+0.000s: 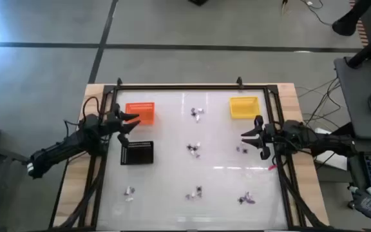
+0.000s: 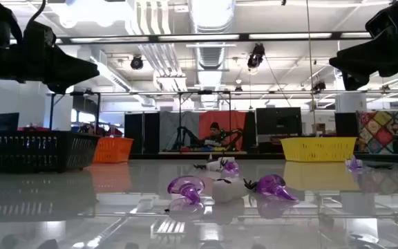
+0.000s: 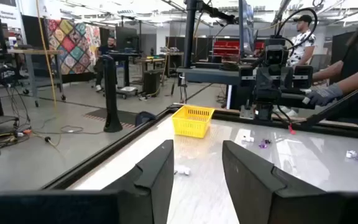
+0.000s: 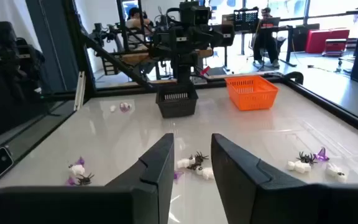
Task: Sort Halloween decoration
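L gripper (image 1: 132,122) hovers over the table's left side, fingers spread, nothing between them. Orange tray (image 1: 141,112) just beside its tips, black tray (image 1: 137,153) just under/behind it. Judged: parked near the two bins it serves, ready to reach in.

R gripper (image 1: 252,136) hovers at the right side, fingers apart w/ a gap, empty. Yellow tray (image 1: 243,107) near it, further from the table front; one small purple/white trinket (image 1: 242,149) just beside its tips. Prob. the nearest pick for this arm.

Halloween decoration (image 1: 194,149): still loose, in small clusters. One midway betw. the two grippers, one (image 1: 198,113) up betw. orange and yellow trays, three more along the front edge, well apart from both grippers. Trays: all look empty. Judged: sorting at or near its start.

Surface: glossy white table (image 1: 172,174), reflective, dark frame rail round it. Low view shows purple pointed bits and white pieces (image 2: 223,188) close up.

Room: open workshop, ceiling lights, desks, cables; a person seated far back.
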